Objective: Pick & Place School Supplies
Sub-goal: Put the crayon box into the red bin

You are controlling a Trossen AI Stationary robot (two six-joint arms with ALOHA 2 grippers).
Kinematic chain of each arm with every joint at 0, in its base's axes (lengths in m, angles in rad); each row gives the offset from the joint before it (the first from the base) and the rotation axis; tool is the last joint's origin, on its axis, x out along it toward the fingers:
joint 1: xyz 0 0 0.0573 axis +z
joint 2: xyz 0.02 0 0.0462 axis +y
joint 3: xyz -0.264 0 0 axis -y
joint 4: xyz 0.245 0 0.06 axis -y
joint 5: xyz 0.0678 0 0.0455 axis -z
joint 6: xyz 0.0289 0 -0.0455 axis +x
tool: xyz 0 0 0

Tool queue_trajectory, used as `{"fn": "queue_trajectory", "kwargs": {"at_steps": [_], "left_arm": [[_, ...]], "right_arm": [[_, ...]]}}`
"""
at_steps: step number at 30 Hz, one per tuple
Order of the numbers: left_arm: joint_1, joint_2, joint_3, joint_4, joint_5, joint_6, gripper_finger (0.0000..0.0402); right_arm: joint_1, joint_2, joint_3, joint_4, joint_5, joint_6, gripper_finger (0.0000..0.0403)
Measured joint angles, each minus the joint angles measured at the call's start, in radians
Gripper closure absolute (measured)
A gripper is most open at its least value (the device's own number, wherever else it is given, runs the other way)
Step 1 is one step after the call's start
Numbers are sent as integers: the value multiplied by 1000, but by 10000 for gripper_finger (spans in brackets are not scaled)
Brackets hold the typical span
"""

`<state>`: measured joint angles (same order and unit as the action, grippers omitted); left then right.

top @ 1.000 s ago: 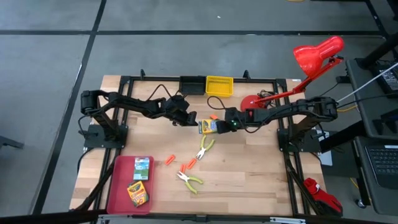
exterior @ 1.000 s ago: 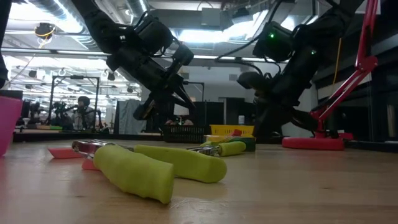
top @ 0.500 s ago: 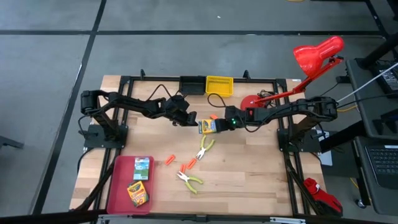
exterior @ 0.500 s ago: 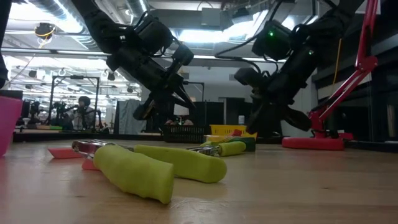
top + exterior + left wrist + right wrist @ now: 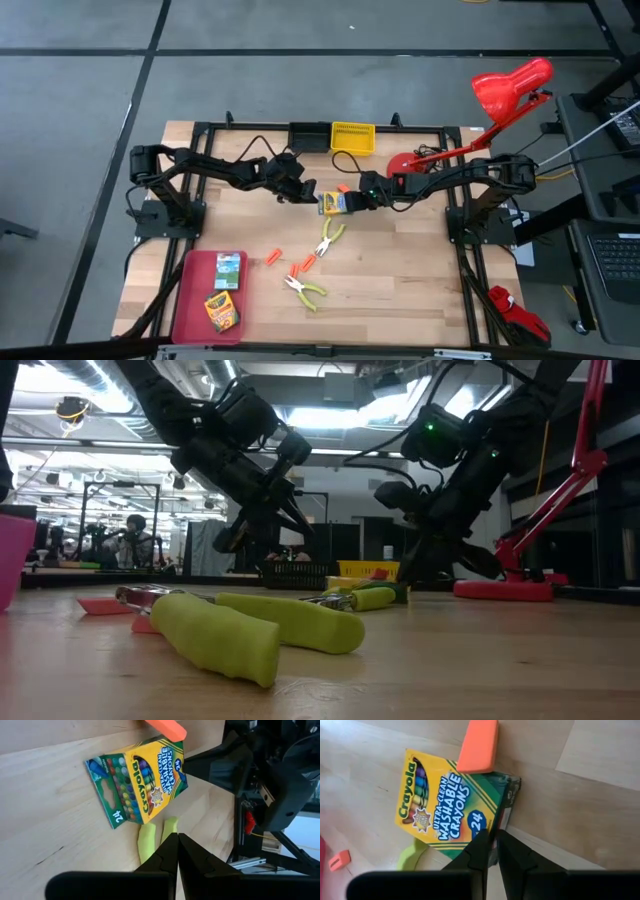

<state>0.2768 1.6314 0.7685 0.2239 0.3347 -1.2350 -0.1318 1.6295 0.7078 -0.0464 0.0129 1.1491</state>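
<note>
Hovering on either side of the one crayon box (image 5: 334, 203) that lies flat at the middle of the table (image 5: 420, 270), the two arms appear to be at the grasp step for the third box, since two other crayon boxes (image 5: 225, 295) already lie in the red tray (image 5: 190, 300) at the near left corner. The left gripper (image 5: 309, 195) sits just beside the box's left edge with its fingers pressed together and nothing between them; the right gripper (image 5: 358, 197) sits at its right edge, nearly closed and holding it. The next move probably calls for the right claw to keep hold of the flat box and lift it toward the tray without dragging the orange piece (image 5: 478, 746) that lies against the box's far edge. The high view shows the tray, the two lime-handled tools (image 5: 318, 265) and the scattered orange pieces (image 5: 305, 264) nearer the front. Both wrist views show that the orange piece touches the box. The left wrist view shows lime handles (image 5: 155, 837) just beyond the box. The low view shows both grippers hanging above the tabletop, not resting on it.
</note>
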Motion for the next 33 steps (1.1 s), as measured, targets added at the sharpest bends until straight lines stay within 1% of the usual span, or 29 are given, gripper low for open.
{"fn": "queue_trajectory", "kwargs": {"at_steps": [9,12,15,19,22,24,26,29,31,33], "left_arm": [[0,0,0,-77,23,31,398],[0,0,0,-55,31,49,398],[0,0,0,0,53,52,395],[1,0,0,62,60,36,378],[13,0,1,124,69,28,357],[27,0,19,136,89,40,341],[42,1,49,139,113,93,328],[55,1,114,118,125,223,316],[59,1,168,51,111,318,314],[60,1,229,-65,89,410,315]], "right_arm": [[0,1,-2,-89,8,-5,364],[1,5,-4,-101,5,-7,365],[1,5,-5,-100,2,-8,365],[1,5,-5,-97,2,-8,365],[1,5,-5,-96,3,-8,365],[1,5,-5,-95,3,-8,365],[3,5,-5,-93,2,-8,365],[8,5,-5,-92,2,-8,364],[15,5,-5,-91,5,-7,364],[23,5,-5,-88,5,-3,364]]}}
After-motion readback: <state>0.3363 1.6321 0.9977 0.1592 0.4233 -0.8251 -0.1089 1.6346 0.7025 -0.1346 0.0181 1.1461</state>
